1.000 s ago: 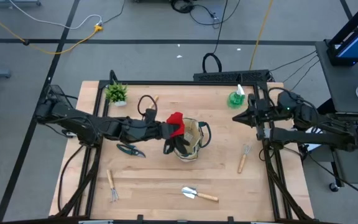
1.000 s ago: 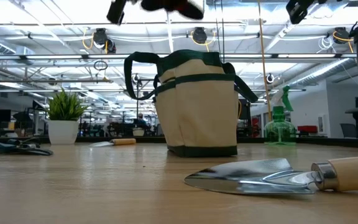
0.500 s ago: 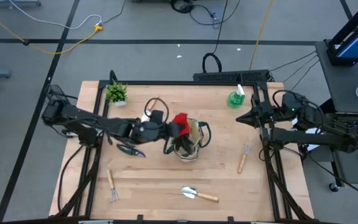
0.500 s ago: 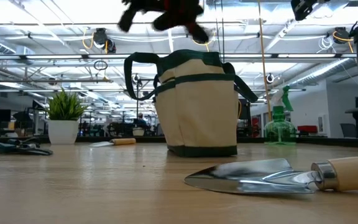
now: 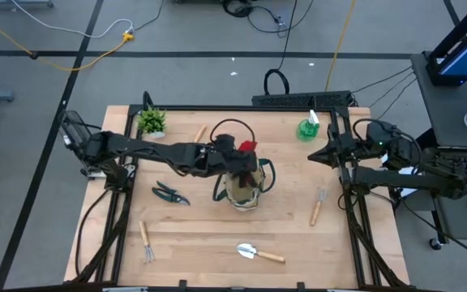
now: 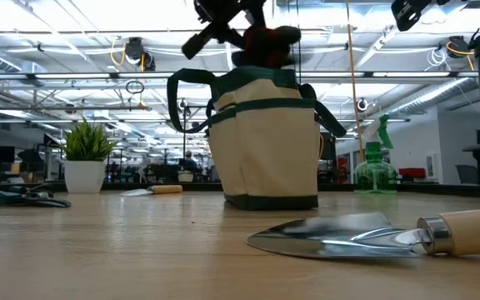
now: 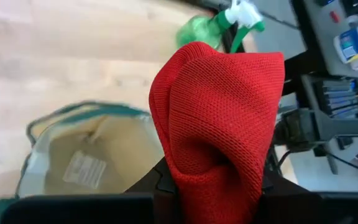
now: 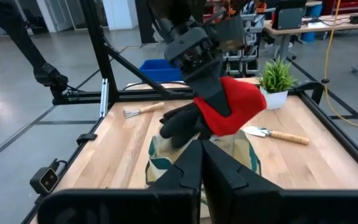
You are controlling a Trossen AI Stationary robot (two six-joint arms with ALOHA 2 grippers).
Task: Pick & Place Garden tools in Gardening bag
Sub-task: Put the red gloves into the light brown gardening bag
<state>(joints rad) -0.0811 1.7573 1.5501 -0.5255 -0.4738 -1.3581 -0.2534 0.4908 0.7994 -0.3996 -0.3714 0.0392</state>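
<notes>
My left gripper [image 5: 236, 154] is shut on the red-black glove [image 5: 246, 148] just above the mouth of the beige gardening bag [image 5: 246, 185], which stands upright at the table's middle. In the low view the glove [image 6: 265, 46] hangs at the bag's top rim [image 6: 261, 79]. My right gripper [image 5: 314, 154] is shut and empty, raised near the right edge beside the green spray bottle [image 5: 309, 127]. Pruning shears [image 5: 171, 193], a fork [image 5: 146, 242], a trowel [image 5: 259, 253] and a small fork [image 5: 318, 205] lie flat on the table. My left gripper pinches the glove about its middle, where the red cuff [image 8: 241, 102] meets the black fingers [image 8: 182, 124]. Its fingers slant down from the table's left. The glove is clear of the table and droops either side of the fingers, over the bag's mouth.
A small potted plant [image 5: 152, 122] stands at the far left. Another wooden-handled trowel [image 8: 272, 134] lies on the far side of the bag. The near half of the table holds the fork, the trowel and the small fork, with bare wood between them.
My left gripper has carried the glove toward the table's right and far edge and down, from beside the bag's left to just over its mouth, turning as it went. The bag has stayed put.
</notes>
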